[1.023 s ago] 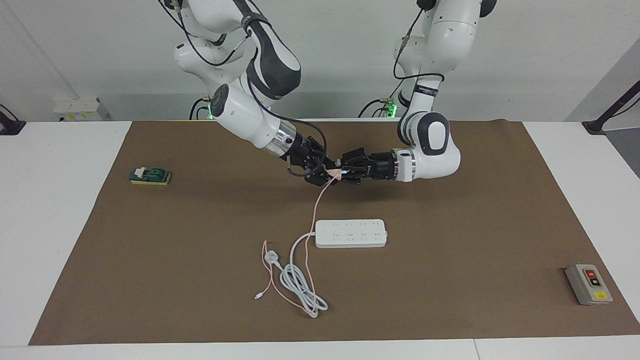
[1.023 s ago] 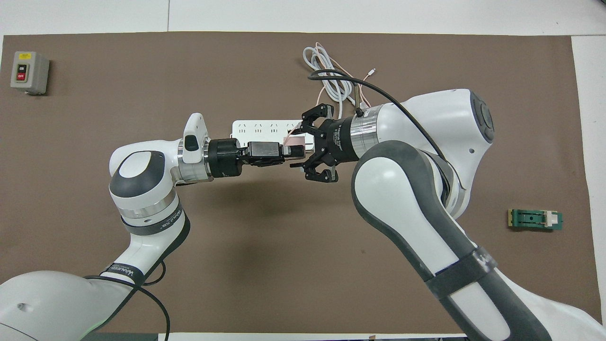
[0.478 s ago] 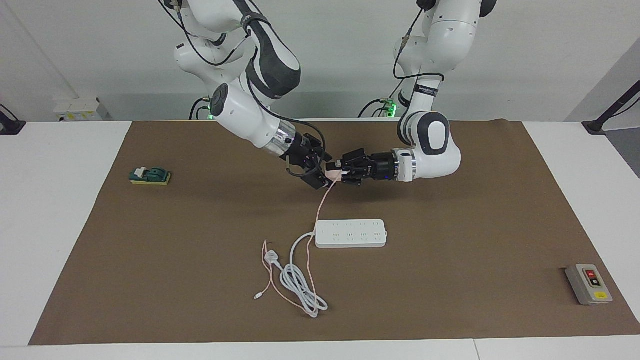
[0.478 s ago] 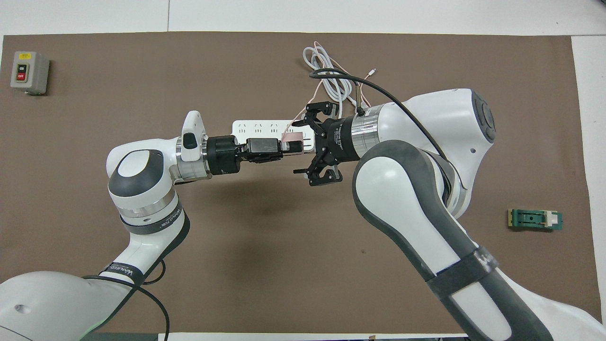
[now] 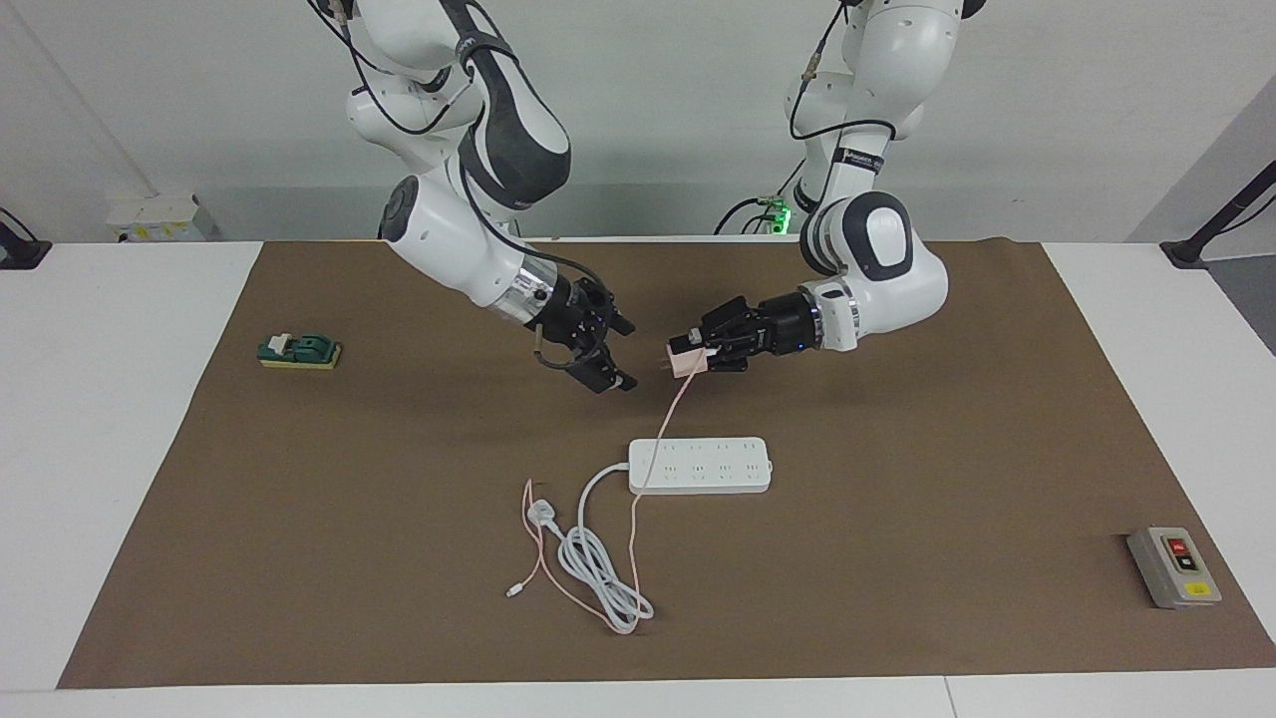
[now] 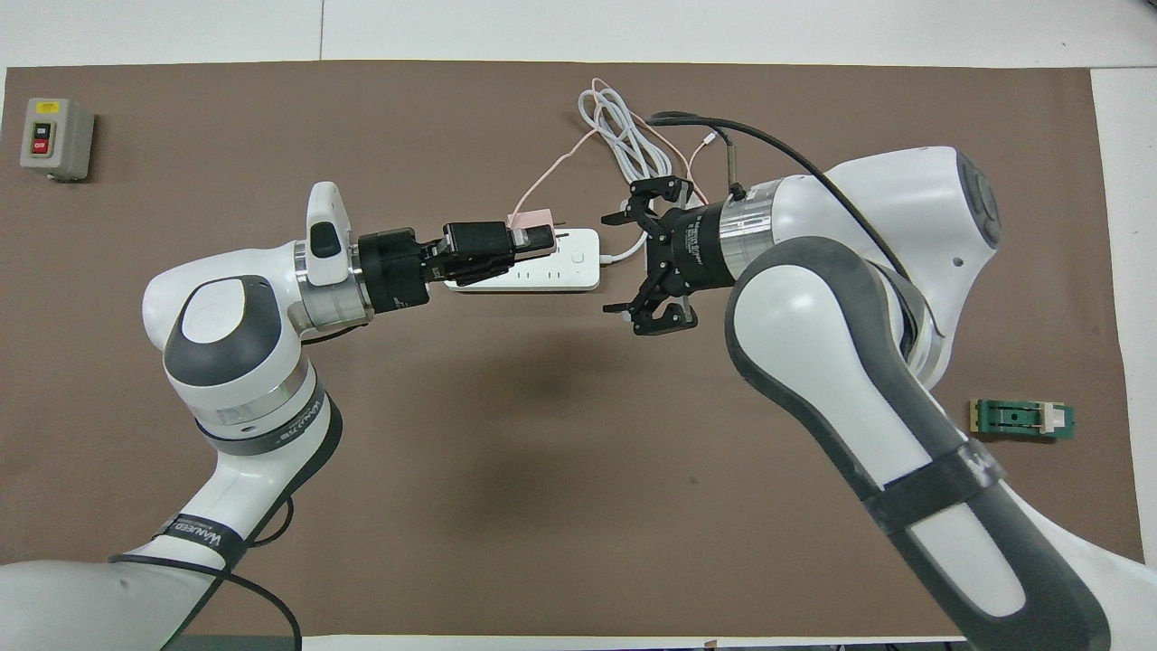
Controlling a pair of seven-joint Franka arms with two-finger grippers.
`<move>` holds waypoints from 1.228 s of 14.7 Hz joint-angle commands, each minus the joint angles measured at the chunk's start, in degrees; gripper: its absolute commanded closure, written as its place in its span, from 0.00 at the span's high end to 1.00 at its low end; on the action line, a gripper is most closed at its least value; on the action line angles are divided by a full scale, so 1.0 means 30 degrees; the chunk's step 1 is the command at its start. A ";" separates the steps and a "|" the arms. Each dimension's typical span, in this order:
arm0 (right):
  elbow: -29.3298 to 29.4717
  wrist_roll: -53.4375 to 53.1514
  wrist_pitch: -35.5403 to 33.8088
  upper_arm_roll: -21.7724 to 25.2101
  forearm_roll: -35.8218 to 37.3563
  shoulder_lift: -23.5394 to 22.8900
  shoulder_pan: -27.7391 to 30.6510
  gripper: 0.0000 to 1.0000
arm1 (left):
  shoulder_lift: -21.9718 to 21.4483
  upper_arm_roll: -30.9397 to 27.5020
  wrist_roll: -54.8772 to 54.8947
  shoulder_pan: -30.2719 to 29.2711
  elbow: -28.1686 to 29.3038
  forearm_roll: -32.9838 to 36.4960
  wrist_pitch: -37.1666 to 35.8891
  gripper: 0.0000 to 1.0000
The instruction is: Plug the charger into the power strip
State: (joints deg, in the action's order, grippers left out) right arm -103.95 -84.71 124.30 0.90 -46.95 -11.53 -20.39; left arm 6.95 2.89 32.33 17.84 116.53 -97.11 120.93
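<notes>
My left gripper is shut on the pale pink charger and holds it in the air above the mat, high over the power strip's robot-side edge. The charger also shows in the overhead view in the left gripper. Its thin pink cable hangs down and trails across the mat. The white power strip lies flat mid-table; in the overhead view the left gripper partly covers it. My right gripper is open and empty, in the air a short way from the charger; it also shows in the overhead view.
The strip's thick white cord lies coiled with a white three-pin plug, farther from the robots than the strip. A grey switch box sits toward the left arm's end. A green block sits toward the right arm's end.
The two grippers met at the charger and have parted. The right gripper has drawn back empty toward its own side. The left gripper has kept the charger and shifted toward its own side.
</notes>
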 commanded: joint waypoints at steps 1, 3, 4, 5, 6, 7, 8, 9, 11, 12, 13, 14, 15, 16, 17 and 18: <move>-0.0331 -0.0240 -0.0970 -0.0095 0.1059 0.0795 0.0906 1.00 | -0.1581 -0.0261 -0.3064 0.0265 0.0211 0.3787 0.1261 0.00; -0.0331 -0.0182 -0.1265 -0.0066 0.2023 0.1058 0.1462 1.00 | -0.2516 -0.0465 -0.5025 -0.0115 0.0210 0.7568 0.1000 0.00; -0.0331 -0.0007 -0.1498 -0.0066 0.2463 0.1088 0.1813 1.00 | -0.3014 -0.0466 -0.6022 -0.0698 0.0210 0.9384 0.0562 0.00; -0.0302 0.0285 -0.1733 -0.0066 0.2729 0.1117 0.2165 1.00 | -0.3454 -0.0466 -0.7337 -0.1110 0.0152 1.1433 -0.0022 0.00; -0.0302 0.0752 -0.1938 -0.0066 0.2905 0.1263 0.2661 1.00 | -0.3952 -0.0466 -0.8742 -0.1346 0.0035 1.3280 -0.0405 0.00; -0.0273 0.1308 -0.2230 -0.0066 0.2936 0.1322 0.3130 1.00 | -0.4479 -0.0466 -0.9829 -0.1609 0.0005 1.4836 -0.0873 0.00; -0.0272 0.1951 -0.2552 -0.0037 0.3140 0.1323 0.3599 1.00 | -0.4745 -0.0466 -1.0681 -0.1902 -0.0082 1.6302 -0.1661 0.00; -0.0272 0.2567 -0.2787 -0.0037 0.3490 0.1381 0.3981 1.00 | -0.4835 -0.0466 -1.1328 -0.2282 -0.0373 1.7506 -0.2423 0.00; -0.0243 0.3739 -0.3286 -0.0066 0.4135 0.1557 0.4685 1.00 | -0.4865 -0.0466 -1.2268 -0.2665 -0.1192 1.9849 -0.3976 0.00; -0.0272 0.4557 -0.3578 -0.0066 0.4312 0.1586 0.5007 1.00 | -0.4865 -0.0466 -1.2852 -0.2667 -0.1515 2.1369 -0.4592 0.00; -0.0243 0.5116 -0.3639 -0.0066 0.4459 0.1587 0.5213 1.00 | -0.4894 -0.0466 -1.3438 -0.2638 -0.1838 2.2922 -0.5207 0.00; -0.0185 0.5731 -0.3639 -0.0066 0.4808 0.1558 0.5476 1.00 | -0.4894 -0.0466 -1.4024 -0.2637 -0.2421 2.4330 -0.5996 0.00; -0.0184 0.6433 -0.3668 -0.0066 0.5276 0.1557 0.5711 1.00 | -0.4923 -0.0466 -1.4291 -0.2637 -0.2572 2.5127 -0.6526 0.00; -0.0184 0.7252 -0.3669 -0.0066 0.5715 0.1557 0.5829 1.00 | -0.5068 -0.0466 -1.4322 -0.2637 -0.2573 2.5860 -0.6996 0.00; -0.0184 0.8015 -0.3669 -0.0066 0.6097 0.1586 0.6004 1.00 | -0.5244 -0.0466 -1.4265 -0.2637 -0.2515 2.6795 -0.7465 0.00; -0.0184 0.8776 -0.3669 -0.0066 0.6362 0.1587 0.6209 1.00 | -0.5391 -0.0466 -1.4090 -0.2637 -0.2486 2.7733 -0.7730 0.00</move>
State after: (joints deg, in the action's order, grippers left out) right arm -103.92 -62.92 113.83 1.33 -30.03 -7.74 -3.39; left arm -8.10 1.28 -9.25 10.17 109.46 -18.91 100.59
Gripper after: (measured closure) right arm 0.000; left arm 0.692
